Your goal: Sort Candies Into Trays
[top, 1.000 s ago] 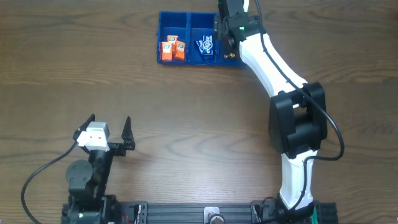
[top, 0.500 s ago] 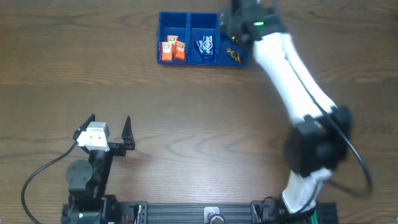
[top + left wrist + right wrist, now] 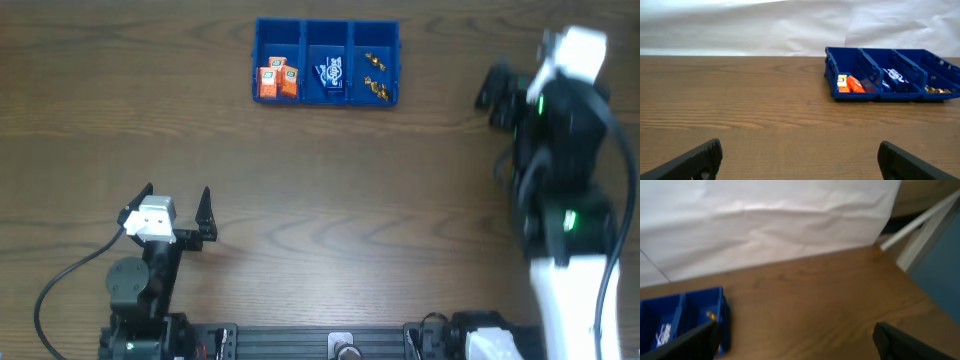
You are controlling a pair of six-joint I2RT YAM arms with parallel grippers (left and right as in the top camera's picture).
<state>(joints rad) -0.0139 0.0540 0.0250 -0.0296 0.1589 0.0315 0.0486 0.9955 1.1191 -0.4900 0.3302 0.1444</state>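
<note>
A blue tray (image 3: 304,30) with three compartments stands at the table's far middle. Its left compartment holds orange candies (image 3: 278,81), the middle one two blue-wrapped candies (image 3: 329,73), and the right one small gold candies (image 3: 375,76). My right gripper (image 3: 494,91) hangs to the right of the tray, well apart from it; in its own view (image 3: 797,342) it is open and empty, with the tray's corner (image 3: 720,302) off to one side. My left gripper (image 3: 177,199) stands open and empty near the front left, facing the tray (image 3: 832,75) across bare wood.
White paper (image 3: 790,27) lines the table's far edge. Beyond the table's right corner are a pale bar and a blue-grey panel (image 3: 935,275). Brown wood (image 3: 330,200) stretches between the tray and both arm bases.
My right arm has pulled back from over the tray's right compartment and swung to the table's right side. The gold candies now lie in plain sight. The left arm has not moved.
</note>
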